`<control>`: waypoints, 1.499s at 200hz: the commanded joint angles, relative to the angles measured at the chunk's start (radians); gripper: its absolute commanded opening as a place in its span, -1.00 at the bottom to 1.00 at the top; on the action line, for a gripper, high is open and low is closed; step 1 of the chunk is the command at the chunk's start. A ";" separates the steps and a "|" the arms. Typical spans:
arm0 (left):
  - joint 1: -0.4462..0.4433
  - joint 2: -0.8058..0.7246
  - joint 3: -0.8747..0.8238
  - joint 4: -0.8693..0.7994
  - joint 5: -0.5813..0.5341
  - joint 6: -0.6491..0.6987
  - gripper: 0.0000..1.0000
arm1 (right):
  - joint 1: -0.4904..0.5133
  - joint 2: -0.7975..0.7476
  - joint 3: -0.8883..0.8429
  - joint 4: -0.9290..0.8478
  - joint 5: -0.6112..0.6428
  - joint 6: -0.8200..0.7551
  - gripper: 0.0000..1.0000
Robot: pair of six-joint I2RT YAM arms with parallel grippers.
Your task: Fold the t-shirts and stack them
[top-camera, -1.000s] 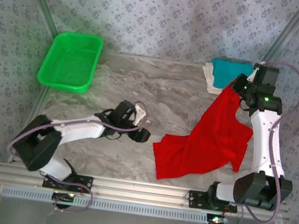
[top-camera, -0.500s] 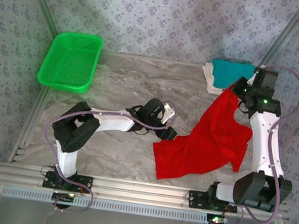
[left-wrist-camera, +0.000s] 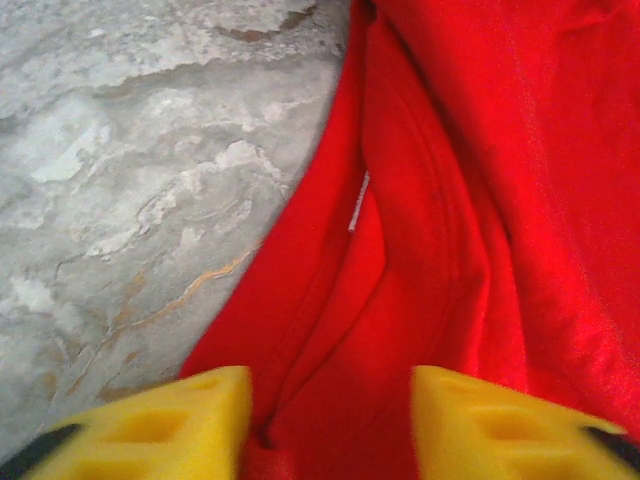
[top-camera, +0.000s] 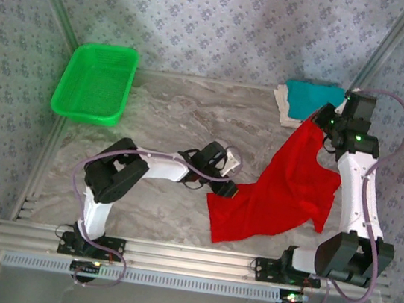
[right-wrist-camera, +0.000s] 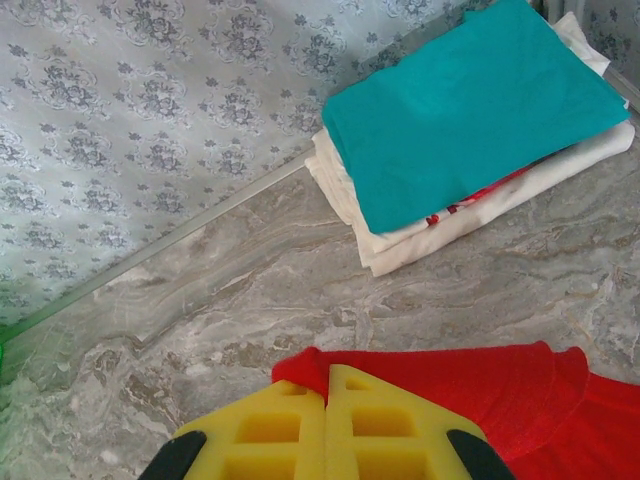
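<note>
A bright red t-shirt hangs from its upper corner and spreads down onto the table, crumpled. My right gripper is shut on that raised corner; in the right wrist view its yellow fingers meet on the red hem. My left gripper is at the shirt's lower left edge. In the left wrist view its jaws stand apart with folds of red cloth between them. A folded teal t-shirt lies on a folded whitish t-shirt at the back right.
A green mesh basket stands at the back left. Bare marble tabletop lies between the basket and the red shirt. Patterned walls close in the back and sides, with metal rails along the near edge.
The left arm has reached to the right, up to the red shirt's left edge, and its jaws have narrowed around the cloth. The right arm has stayed still, holding the corner up.
</note>
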 commanded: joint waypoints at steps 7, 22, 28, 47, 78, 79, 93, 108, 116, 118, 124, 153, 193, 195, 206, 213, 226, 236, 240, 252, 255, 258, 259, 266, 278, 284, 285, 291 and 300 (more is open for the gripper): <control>-0.005 -0.013 0.019 -0.022 -0.008 0.007 -0.48 | -0.010 -0.020 -0.003 0.024 -0.004 0.011 -1.00; -0.005 -0.020 0.027 -0.039 -0.025 0.013 -0.78 | -0.009 -0.017 -0.006 0.033 -0.009 0.013 -1.00; -0.005 -0.023 0.030 -0.044 -0.031 0.015 -0.91 | -0.009 -0.017 -0.008 0.036 -0.013 0.014 -1.00; -0.004 -0.045 0.037 -0.059 -0.061 0.017 -1.00 | -0.010 -0.016 -0.006 0.037 -0.017 0.017 -1.00; 0.020 -0.165 -0.011 -0.049 -0.145 0.014 -1.00 | -0.013 -0.029 -0.002 0.024 -0.019 0.018 -1.00; 0.023 -0.171 -0.013 -0.048 -0.148 0.014 -1.00 | -0.012 -0.029 -0.002 0.023 -0.019 0.018 -1.00; 0.052 -0.258 -0.063 -0.028 -0.191 0.009 -1.00 | -0.014 -0.041 -0.003 0.029 -0.013 0.017 -1.00; 0.092 -0.353 -0.112 -0.014 -0.235 0.017 -1.00 | -0.013 -0.048 -0.004 0.032 -0.015 0.023 -1.00; 0.112 -0.392 -0.131 -0.014 -0.243 0.035 -1.00 | -0.013 -0.049 -0.005 0.034 -0.019 0.026 -1.00; 0.118 -0.400 -0.134 -0.017 -0.244 0.039 -1.00 | -0.013 -0.050 -0.005 0.034 -0.020 0.026 -1.00; 0.131 -0.421 -0.135 -0.034 -0.254 0.048 -1.00 | -0.013 -0.053 -0.007 0.033 -0.022 0.029 -1.00; 0.155 -0.537 -0.129 -0.113 -0.299 0.099 -1.00 | 0.002 -0.081 0.001 0.031 -0.055 0.035 -1.00; 0.230 -0.842 -0.150 -0.195 -0.423 0.169 -1.00 | 0.024 -0.211 0.038 -0.026 -0.069 -0.003 -1.00; 0.239 -0.859 -0.150 -0.199 -0.426 0.172 -1.00 | 0.023 -0.217 0.043 -0.029 -0.072 -0.005 -1.00; 0.287 -0.944 -0.153 -0.224 -0.441 0.190 -1.00 | 0.017 -0.246 0.070 -0.038 -0.073 -0.011 -1.00; 0.317 -0.994 -0.150 -0.242 -0.447 0.210 -1.00 | 0.016 -0.265 0.088 -0.044 -0.070 -0.017 -1.00; 0.354 -1.066 -0.132 -0.289 -0.487 0.252 -1.00 | 0.012 -0.303 0.112 -0.052 -0.054 -0.033 -1.00; 0.373 -1.111 -0.110 -0.324 -0.514 0.285 -1.00 | 0.005 -0.332 0.126 -0.063 -0.022 -0.050 -1.00; 0.379 -1.126 -0.102 -0.333 -0.520 0.296 -1.00 | 0.002 -0.347 0.131 -0.070 -0.007 -0.056 -1.00; 0.388 -1.163 -0.076 -0.361 -0.548 0.323 -1.00 | -0.010 -0.385 0.141 -0.075 0.026 -0.073 -1.00; 0.388 -1.169 -0.067 -0.367 -0.558 0.327 -1.00 | -0.015 -0.394 0.142 -0.075 0.031 -0.077 -1.00; 0.389 -1.176 -0.058 -0.374 -0.570 0.330 -1.00 | -0.017 -0.404 0.142 -0.072 0.035 -0.082 -1.00; 0.390 -1.179 -0.056 -0.376 -0.573 0.330 -1.00 | -0.017 -0.408 0.142 -0.072 0.035 -0.083 -1.00; 0.390 -1.192 -0.036 -0.393 -0.587 0.339 -1.00 | -0.023 -0.431 0.139 -0.063 0.043 -0.093 -1.00; 0.390 -1.217 -0.012 -0.410 -0.604 0.355 -1.00 | -0.027 -0.462 0.137 -0.062 0.067 -0.114 -1.00; 0.389 -1.228 -0.004 -0.410 -0.635 0.350 -1.00 | -0.031 -0.478 0.137 -0.064 0.081 -0.125 -1.00; 0.389 -1.229 -0.003 -0.410 -0.641 0.349 -1.00 | -0.031 -0.479 0.137 -0.065 0.082 -0.127 -1.00; 0.389 -1.235 0.013 -0.420 -0.666 0.342 -1.00 | -0.033 -0.492 0.138 -0.071 0.094 -0.137 -1.00; 0.390 -1.241 0.038 -0.442 -0.680 0.337 -1.00 | -0.037 -0.506 0.145 -0.079 0.110 -0.143 -1.00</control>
